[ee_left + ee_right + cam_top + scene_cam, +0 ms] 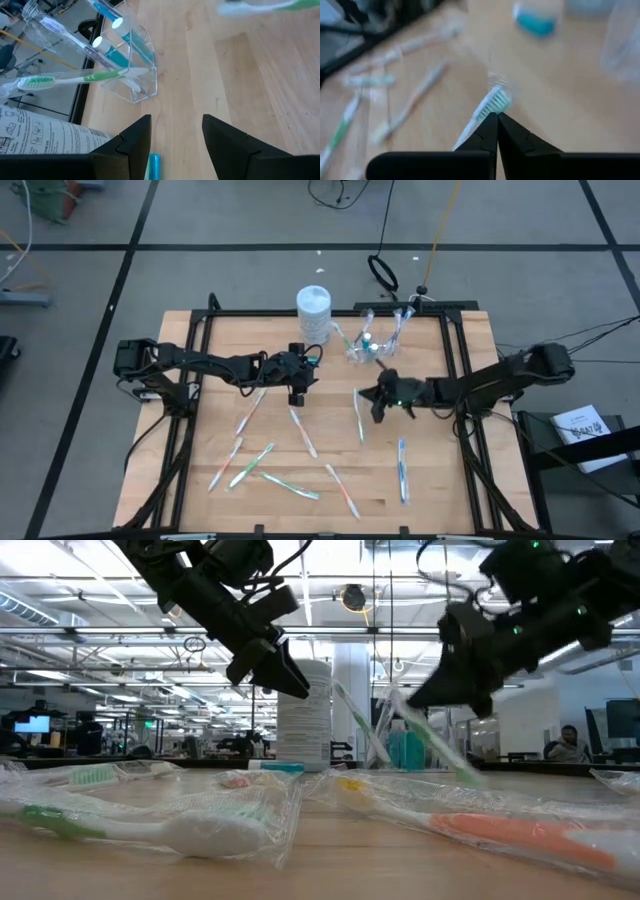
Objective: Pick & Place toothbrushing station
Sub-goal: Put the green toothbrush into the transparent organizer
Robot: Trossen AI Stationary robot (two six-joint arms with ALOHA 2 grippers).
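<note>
The clear plastic cup [364,348] stands at the table's far middle, holding toothbrushes and small blue tubes [117,47]. Several wrapped toothbrushes [250,465] lie flat on the wood. My right gripper [366,396] hovers right of the table's middle, below the cup in the high view, shut on a green-bristled toothbrush [359,418]. My left gripper [176,137] is open just left of the cup and above the table, its fingers pointing at the cup. A small blue thing [153,166] shows low between its fingers; I cannot tell whether it touches them. My right gripper pinches the toothbrush at its neck [486,114], just behind the green bristles, between its two shut fingertips. The fingers lie across the brush. In the low view the brush [435,745] slants down below the gripper; whether its lower end touches the table, I cannot tell.
A tall white canister [313,311] stands at the far edge beside the cup, close to my left gripper. Loose toothbrushes lie across the near half, one at the right [402,470]. Black rails [455,380] frame the wooden top.
</note>
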